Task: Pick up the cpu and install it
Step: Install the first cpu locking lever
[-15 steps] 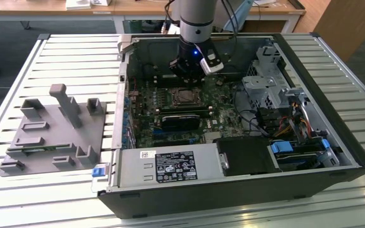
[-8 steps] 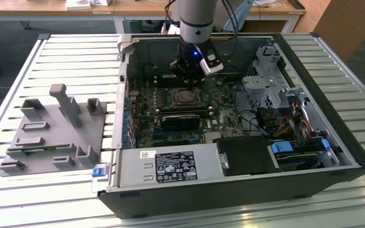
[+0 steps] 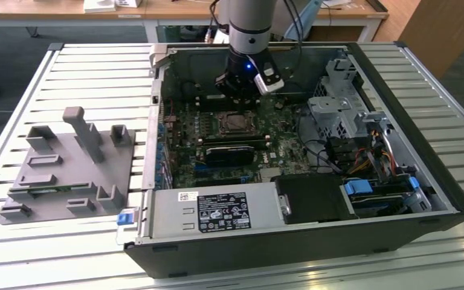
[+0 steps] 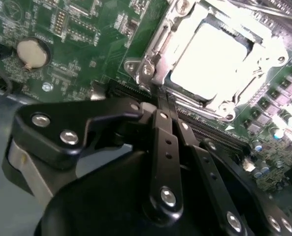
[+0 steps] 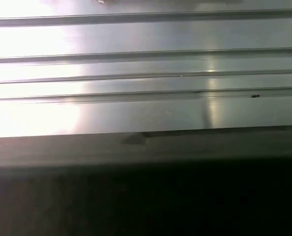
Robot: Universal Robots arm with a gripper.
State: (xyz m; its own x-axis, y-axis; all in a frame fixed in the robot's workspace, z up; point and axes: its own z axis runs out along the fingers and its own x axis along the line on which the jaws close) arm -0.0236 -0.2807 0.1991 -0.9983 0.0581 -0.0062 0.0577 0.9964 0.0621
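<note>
One arm reaches down into your open case [image 3: 393, 199], its gripper [image 3: 234, 96] hovering just above the motherboard [image 3: 185, 158], at the socket's [image 3: 234, 123] far edge in the exterior view. In the second wrist view the cpu [image 4: 212, 56] lies flat inside the socket frame [image 4: 150, 69], its bright metal top framed on all sides by the steel bracket. The jaws stand pressed together there, black bars meeting side by side with nothing between them, their tips just short of the frame's near edge. You have little room around the socket: memory slots sit close on the nearer side, and the drive cage [image 3: 337, 109] rises toward the exterior view's right. A coin cell [image 4: 32, 52] sits well apart from the socket. Outside the case, the grey fixture [image 3: 67, 166] rests on the slatted worktop [image 3: 95, 66] at the exterior view's left.
</note>
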